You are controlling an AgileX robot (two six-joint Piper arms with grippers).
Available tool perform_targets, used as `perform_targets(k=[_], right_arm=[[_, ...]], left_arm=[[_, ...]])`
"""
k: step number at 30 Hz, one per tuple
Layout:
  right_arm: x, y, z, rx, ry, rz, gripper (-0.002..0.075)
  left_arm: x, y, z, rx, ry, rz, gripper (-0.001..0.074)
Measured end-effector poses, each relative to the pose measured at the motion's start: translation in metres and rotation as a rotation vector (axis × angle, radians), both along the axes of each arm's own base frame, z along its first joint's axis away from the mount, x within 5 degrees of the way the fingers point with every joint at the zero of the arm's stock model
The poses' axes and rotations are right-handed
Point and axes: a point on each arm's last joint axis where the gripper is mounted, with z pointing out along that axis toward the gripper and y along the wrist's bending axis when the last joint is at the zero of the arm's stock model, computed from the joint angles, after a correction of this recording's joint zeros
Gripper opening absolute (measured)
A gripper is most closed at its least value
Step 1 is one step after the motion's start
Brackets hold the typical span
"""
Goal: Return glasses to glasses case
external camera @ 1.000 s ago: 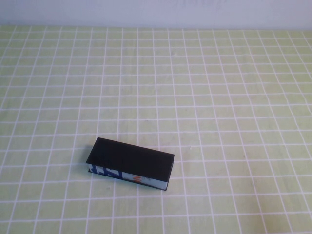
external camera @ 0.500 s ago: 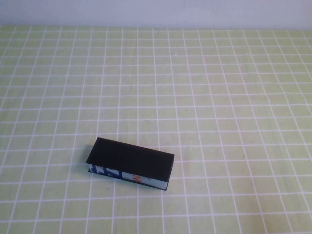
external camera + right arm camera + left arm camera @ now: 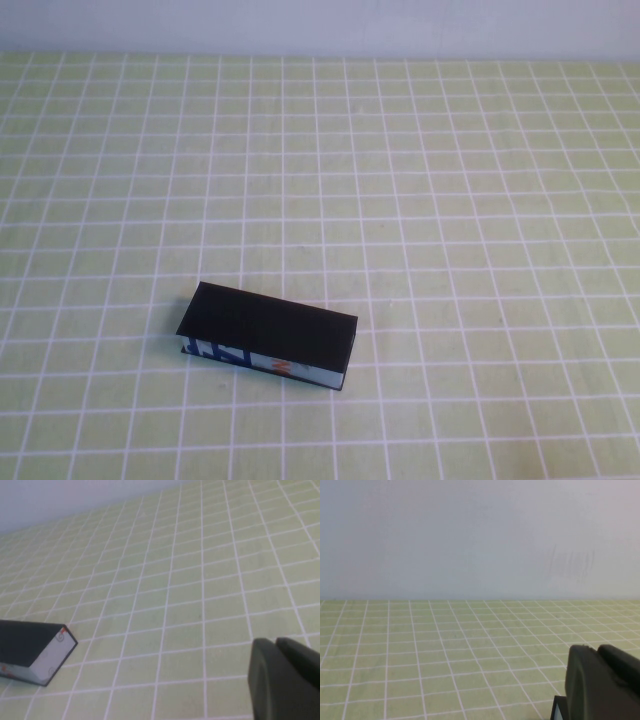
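Left gripper (image 3: 600, 682) and right gripper (image 3: 285, 677) hung well apart from the closed glasses case (image 3: 267, 334) on the table (image 3: 450, 200); both grippers were shut.

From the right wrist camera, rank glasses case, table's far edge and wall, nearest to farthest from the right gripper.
1. glasses case, left of the right gripper.
2. table's far edge, beyond the case.
3. wall, just behind that edge; nearly tied.
The left gripper hangs over the table.

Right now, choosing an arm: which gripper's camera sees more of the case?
The right gripper: its wrist view shows the shut case. The left gripper sees only table, wall and a sliver of the case. Neither gripper shows in the high view.
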Motion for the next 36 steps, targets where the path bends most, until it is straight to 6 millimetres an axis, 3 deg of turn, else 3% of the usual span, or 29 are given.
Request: perform_targets(k=[27,36], right_arm=[[-0.003,0.005,-0.006,-0.006,0.068,0.055,-0.0011],[0.003,-0.012,0.004,-0.175,-0.084,-0.108,-0.0011]], left_arm=[[0.000,0.000,0.000,0.000,0.000,0.000,-0.0002],[0.000,0.000,0.000,0.000,0.000,0.000,-0.0002]])
